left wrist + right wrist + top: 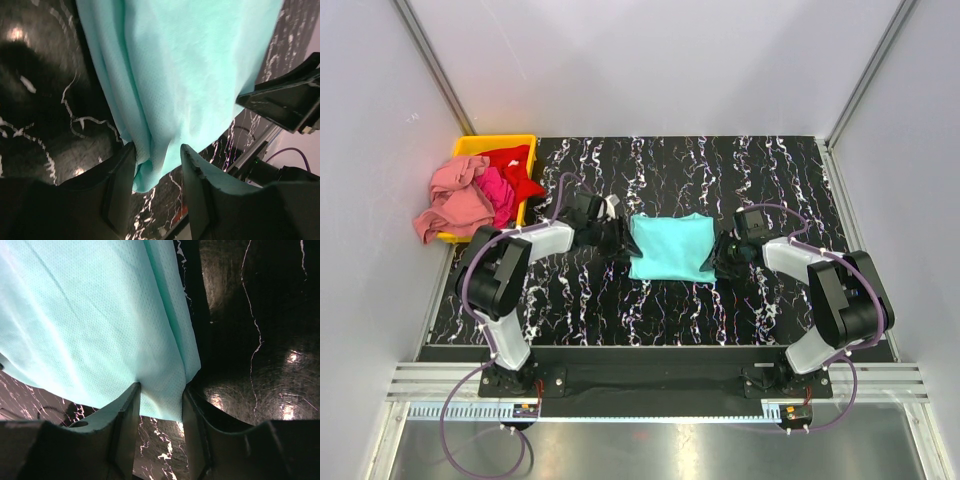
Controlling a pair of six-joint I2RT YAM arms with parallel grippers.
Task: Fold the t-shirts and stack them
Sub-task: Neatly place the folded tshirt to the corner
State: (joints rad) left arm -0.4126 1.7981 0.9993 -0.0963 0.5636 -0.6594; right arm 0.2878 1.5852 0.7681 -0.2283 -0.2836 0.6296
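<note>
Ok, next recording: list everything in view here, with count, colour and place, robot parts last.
turquoise t-shirt: 1, turquoise-teal, partly folded, table centre between the pincers.
other t-shirts: salmon pink, magenta and red, heaped in and over the bin; exact count unclear.
bin: 1, yellow, far-left table corner.
table: 1, black with white marbling.
left pincer: 1, black, part open at the turquoise t-shirt's left edge.
right pincer: 1, black, part open at its right edge.

White-and-black arms (510, 262), purple cables (470, 290)
</note>
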